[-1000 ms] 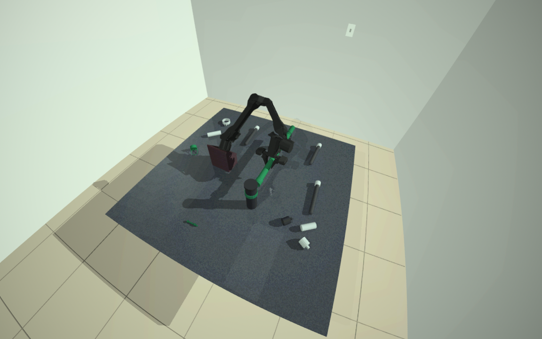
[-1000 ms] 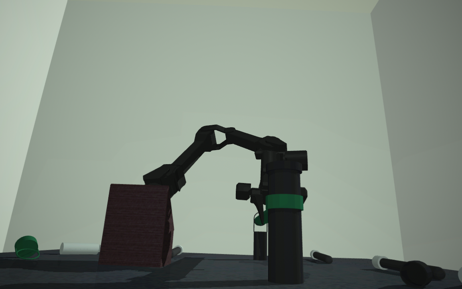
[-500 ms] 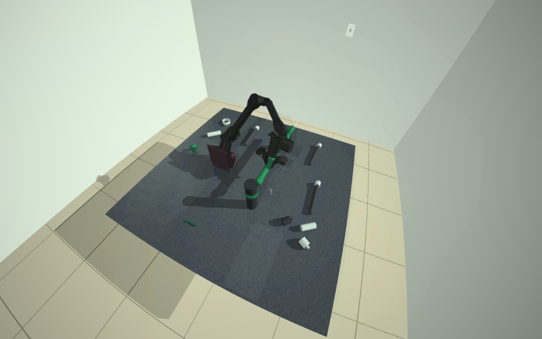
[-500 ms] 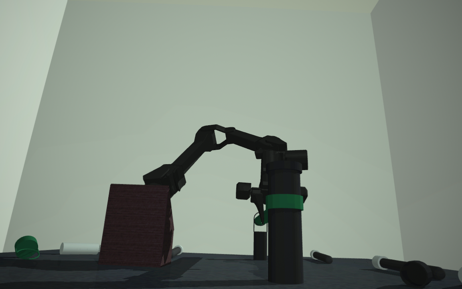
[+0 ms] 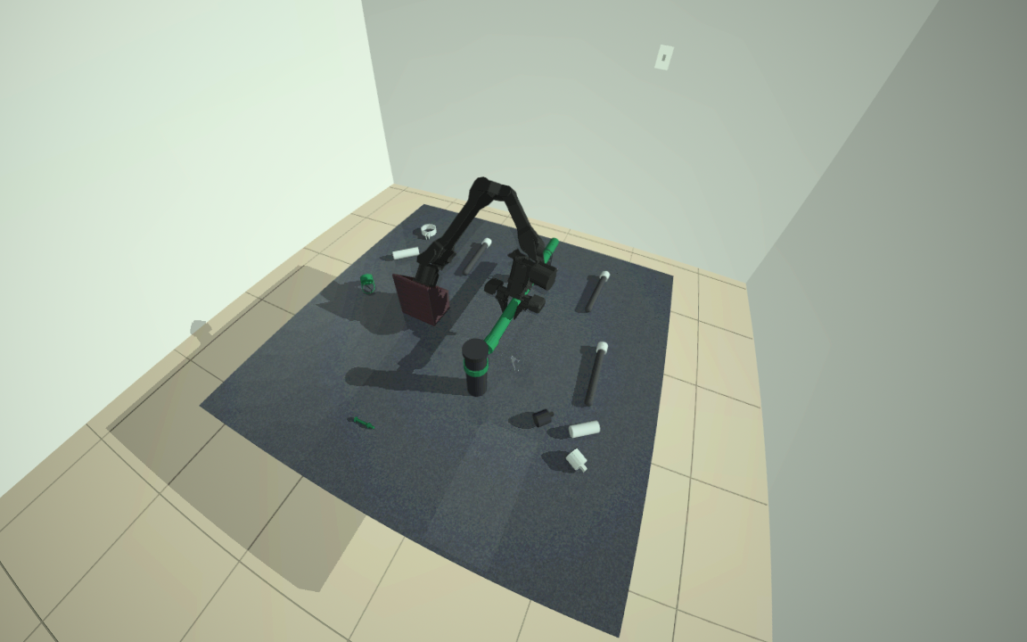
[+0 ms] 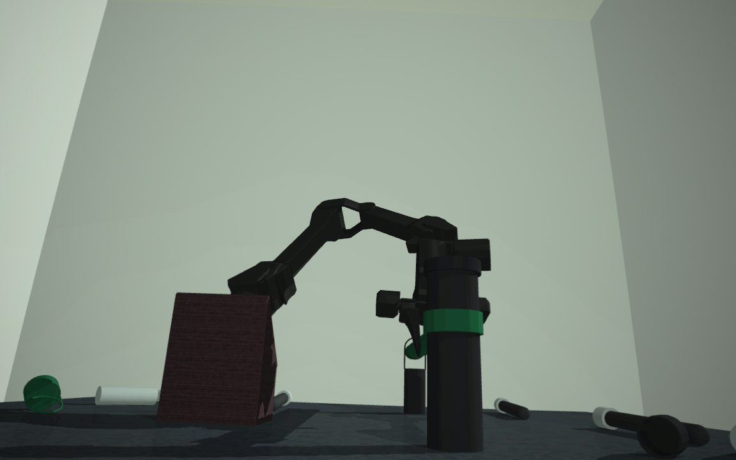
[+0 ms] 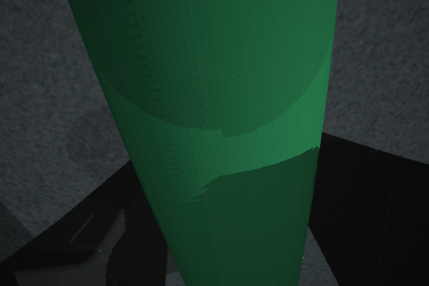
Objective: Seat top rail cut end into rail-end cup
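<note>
The green fence top rail (image 5: 500, 325) (image 7: 214, 76) slants from the back toward the big black post (image 5: 475, 386) (image 6: 454, 388). My gripper (image 5: 513, 306) (image 7: 220, 147) is shut on the rail, a finger on either side of it. The rail's near end meets the post's far side just under the post cap (image 5: 475, 349) (image 6: 453, 263). The rail-end cup is not discernible there, so I cannot tell how deep the end sits. The green brace band (image 5: 475, 370) (image 6: 453, 322) circles the upper post, below the cap. The thin loop cap (image 6: 404, 357) tops a rear post (image 6: 414, 391), around the rail.
A dark red block (image 5: 418, 300) (image 6: 213, 357) stands at the arm's base. Black rods with white caps, such as one rod (image 5: 595, 374), lie to the right. A black cup (image 5: 543, 417), white cylinder (image 5: 584, 429) and white fitting (image 5: 576, 459) lie front right. A green strip (image 5: 362, 423) lies front left.
</note>
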You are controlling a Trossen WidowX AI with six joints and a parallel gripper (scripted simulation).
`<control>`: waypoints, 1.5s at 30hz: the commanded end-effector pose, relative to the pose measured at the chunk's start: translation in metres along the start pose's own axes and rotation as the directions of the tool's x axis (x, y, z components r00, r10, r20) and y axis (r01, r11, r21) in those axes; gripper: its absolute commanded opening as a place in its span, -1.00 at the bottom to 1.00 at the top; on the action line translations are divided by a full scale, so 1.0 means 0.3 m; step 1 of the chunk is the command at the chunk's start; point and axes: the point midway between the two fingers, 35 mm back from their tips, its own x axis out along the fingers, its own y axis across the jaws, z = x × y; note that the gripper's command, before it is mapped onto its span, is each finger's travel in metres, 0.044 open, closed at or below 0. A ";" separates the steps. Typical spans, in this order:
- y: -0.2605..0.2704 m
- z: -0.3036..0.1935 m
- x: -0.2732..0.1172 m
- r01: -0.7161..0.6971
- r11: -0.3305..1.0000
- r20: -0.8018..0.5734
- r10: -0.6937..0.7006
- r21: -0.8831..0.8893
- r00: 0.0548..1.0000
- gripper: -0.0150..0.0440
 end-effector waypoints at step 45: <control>-0.006 -0.096 -0.014 0.002 1.000 -0.003 -0.002 0.000 1.000 -0.49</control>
